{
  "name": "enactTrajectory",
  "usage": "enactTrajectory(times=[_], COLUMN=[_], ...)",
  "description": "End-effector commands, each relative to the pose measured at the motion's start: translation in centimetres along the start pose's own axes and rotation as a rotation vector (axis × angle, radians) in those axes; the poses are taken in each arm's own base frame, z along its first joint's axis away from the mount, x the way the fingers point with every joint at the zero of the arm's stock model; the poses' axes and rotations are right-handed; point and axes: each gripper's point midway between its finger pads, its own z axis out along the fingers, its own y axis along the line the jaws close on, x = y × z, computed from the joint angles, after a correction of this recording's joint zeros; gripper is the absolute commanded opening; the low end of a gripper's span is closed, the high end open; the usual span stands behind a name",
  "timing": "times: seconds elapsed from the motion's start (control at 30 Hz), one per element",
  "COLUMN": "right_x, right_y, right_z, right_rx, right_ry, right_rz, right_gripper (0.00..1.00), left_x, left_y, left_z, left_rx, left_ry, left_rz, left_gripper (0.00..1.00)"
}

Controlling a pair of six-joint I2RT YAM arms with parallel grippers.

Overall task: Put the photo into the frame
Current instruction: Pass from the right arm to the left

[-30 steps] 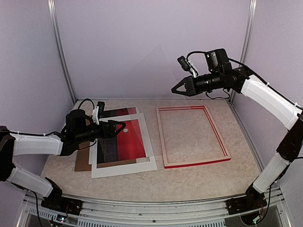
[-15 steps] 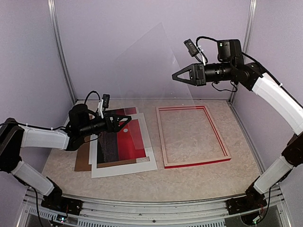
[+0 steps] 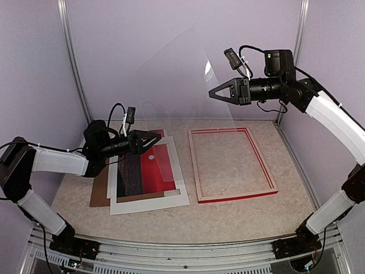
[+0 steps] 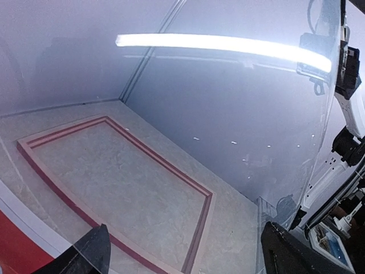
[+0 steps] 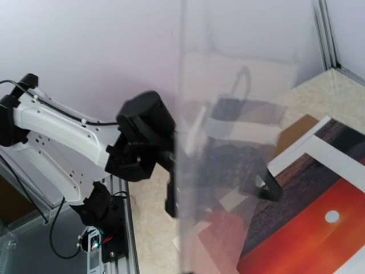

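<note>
Pale lilac walls (image 3: 171, 51) are enclosing a beige marbled surface (image 3: 239, 214), silver corner posts (image 3: 73, 63) are rising behind, and a long white light streak (image 4: 222, 44) is glaring overhead.

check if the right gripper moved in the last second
Yes. The right gripper has risen, now higher above the red frame than before, lifting the clear sheet with it.

Soft, even light falls from above, bright across the counter (image 3: 239, 214), with only faint, soft-edged shadows. Above the left end effector (image 4: 188, 254) a long white strip of glare crosses the clear pane (image 4: 228, 131), and the wide lens bends the frame (image 4: 63, 130) beyond its fingers. Ahead of the right end effector (image 3: 211, 94) the pane looks milky and blurs everything behind it.
</note>
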Motion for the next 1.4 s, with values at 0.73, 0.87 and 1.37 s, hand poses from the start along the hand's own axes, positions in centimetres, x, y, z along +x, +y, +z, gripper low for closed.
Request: enactTrajectory(times=[0.73, 0.87, 1.37], right_x=[2.9, 3.9, 4.8], right_y=[-8.5, -9.6, -11.3], right_z=[-0.7, -0.7, -1.1], right_rx=[0.200, 0.217, 0.251], right_ry=[0.004, 0.011, -0.143], right_rz=[0.202, 0.236, 0.366], right_gripper=[0.00, 0.00, 0.00], left_x=[-5.9, -6.7, -6.9], left_y=[-3.9, -4.6, -3.6], left_z=[-2.3, -2.7, -3.1], left_rx=[0.033, 0.035, -0.034], left_ry=[-0.101, -0.117, -0.130], left_rz=[0.087, 0.101, 0.070], left_gripper=[0.25, 0.16, 0.05])
